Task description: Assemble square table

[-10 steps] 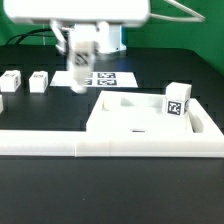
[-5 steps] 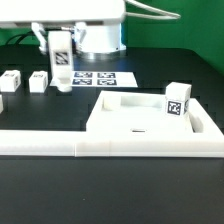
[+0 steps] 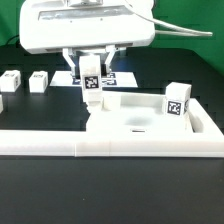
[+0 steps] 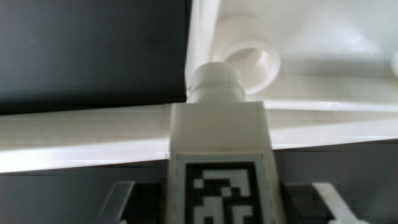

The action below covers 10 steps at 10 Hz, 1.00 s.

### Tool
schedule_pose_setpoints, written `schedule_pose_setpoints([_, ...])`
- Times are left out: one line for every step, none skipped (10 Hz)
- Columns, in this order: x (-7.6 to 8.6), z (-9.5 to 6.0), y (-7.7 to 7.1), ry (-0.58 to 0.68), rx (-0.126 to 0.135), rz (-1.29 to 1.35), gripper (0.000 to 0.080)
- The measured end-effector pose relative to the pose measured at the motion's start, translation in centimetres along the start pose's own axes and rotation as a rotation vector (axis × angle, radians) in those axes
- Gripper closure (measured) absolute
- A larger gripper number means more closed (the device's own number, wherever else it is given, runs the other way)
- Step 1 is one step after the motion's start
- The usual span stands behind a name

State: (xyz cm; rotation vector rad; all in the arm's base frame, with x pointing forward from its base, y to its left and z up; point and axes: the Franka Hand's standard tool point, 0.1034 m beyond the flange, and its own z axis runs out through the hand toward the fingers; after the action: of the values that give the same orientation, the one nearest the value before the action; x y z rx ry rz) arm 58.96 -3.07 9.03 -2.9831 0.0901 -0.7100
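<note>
Black table (image 3: 30, 190), with the white tabletop slab (image 3: 140, 125) lying flat near the middle, just behind the long border rail (image 3: 60, 146). The slab looks like rigid moulded plastic: light, stiff and smooth-faced, so likely to skate if pushed, and the rail probably serves as a brace. One leg post (image 3: 178, 102) stands upright on the slab's corner at the exterior view's right. Spare leg posts (image 3: 38, 81) sit well apart at that view's left. The claw (image 3: 92, 75) is clamped on another leg post (image 3: 92, 88), held over the slab's other far corner; these posts are small, hard and slick, best pinched across flat sides near the tagged end. The exterior view shows the layout and the marker board (image 3: 120, 77) behind. Only the wrist view shows the post's peg tip (image 4: 215, 78) just beside a rounded recess (image 4: 254, 62), probably its socket; whether they touch I cannot tell.
</note>
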Motion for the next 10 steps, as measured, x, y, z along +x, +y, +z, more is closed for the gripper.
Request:
schedule_pose_setpoints([-0.3, 0.2, -0.3, -0.006, 0.003, 0.008, 0.0509])
schedule_pose_setpoints([-0.4, 0.3, -0.5, -0.008, 0.005, 0.01, 0.0509])
schedule_pose_setpoints([-0.5, 0.5, -0.6, -0.007, 0.003, 0.012, 0.0509])
schedule_pose_setpoints([-0.1, 0.6, -0.6, 0.016, -0.009, 0.018, 0.0509])
schedule_pose_setpoints([0.2, 0.8, -0.6, 0.036, -0.021, 0.016, 0.0509])
schedule_pose_setpoints([0.4, 0.9, -0.5, 0.049, -0.029, 0.016, 0.0509])
schedule_pose_setpoints([0.6, 1.1, -0.4, 0.066, -0.04, 0.019, 0.0509])
schedule_pose_setpoints([0.7, 1.2, -0.6, 0.09, -0.055, 0.023, 0.0509])
schedule_pose_setpoints([0.8, 1.3, -0.8, 0.123, -0.076, 0.03, 0.0509])
schedule_pose_setpoints([0.6, 1.4, -1.4, 0.121, -0.076, 0.04, 0.0509])
